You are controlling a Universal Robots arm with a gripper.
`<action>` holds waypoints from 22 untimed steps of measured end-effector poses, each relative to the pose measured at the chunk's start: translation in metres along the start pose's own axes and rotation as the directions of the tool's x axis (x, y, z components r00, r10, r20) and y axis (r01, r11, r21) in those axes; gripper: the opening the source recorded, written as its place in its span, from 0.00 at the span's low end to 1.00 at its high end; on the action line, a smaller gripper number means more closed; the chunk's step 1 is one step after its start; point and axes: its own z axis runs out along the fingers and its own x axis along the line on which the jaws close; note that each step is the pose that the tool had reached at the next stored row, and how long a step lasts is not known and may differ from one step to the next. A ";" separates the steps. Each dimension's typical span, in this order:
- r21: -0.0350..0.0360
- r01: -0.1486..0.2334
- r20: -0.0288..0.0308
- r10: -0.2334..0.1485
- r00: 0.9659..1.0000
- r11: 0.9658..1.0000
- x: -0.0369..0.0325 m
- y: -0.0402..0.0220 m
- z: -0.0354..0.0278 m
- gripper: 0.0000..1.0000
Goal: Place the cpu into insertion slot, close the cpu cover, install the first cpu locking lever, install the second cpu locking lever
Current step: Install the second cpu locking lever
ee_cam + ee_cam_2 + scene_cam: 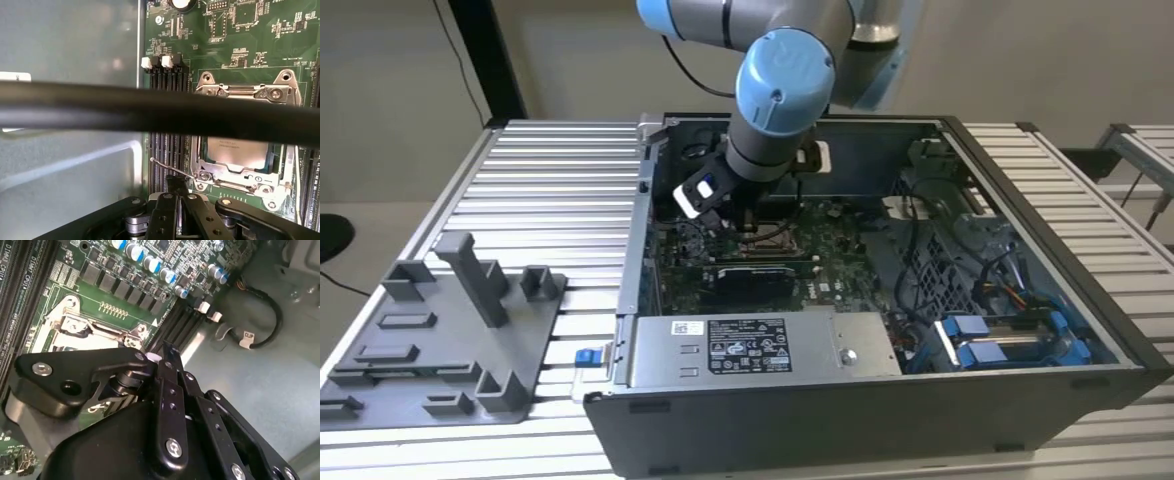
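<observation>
Black two-finger gripper low over green motherboard in open grey PC case; jaws together, nothing held. Silvery square cpu seated in silver-rimmed insertion slot, thin silver cpu cover down over it. Wire locking lever adj. to fingertips.

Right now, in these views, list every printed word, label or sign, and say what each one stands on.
White label on the grey metal box: print too small to read.
Green circuit board: white lettering, too small to quote reliably.
White tag on the black cable: one short printed word.
</observation>
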 end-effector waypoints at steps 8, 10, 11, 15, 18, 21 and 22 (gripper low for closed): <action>0.004 -0.003 0.003 0.003 1.000 1.000 0.0073 -0.0006 -0.0105 0.00; 0.009 -0.008 0.039 0.008 0.999 1.000 0.0072 -0.0006 -0.0106 0.00; 0.009 -0.010 0.058 0.009 0.998 1.000 0.0073 -0.0006 -0.0106 0.00; 0.010 -0.012 0.092 0.011 0.996 1.000 0.0111 -0.0004 -0.0085 0.00; 0.010 -0.012 0.095 0.011 0.995 1.000 0.0170 -0.0004 -0.0064 0.00; 0.007 -0.011 0.095 0.010 0.995 1.000 0.0166 -0.0005 -0.0053 0.00; 0.005 -0.009 0.091 0.008 0.996 1.000 0.0163 -0.0004 -0.0047 0.00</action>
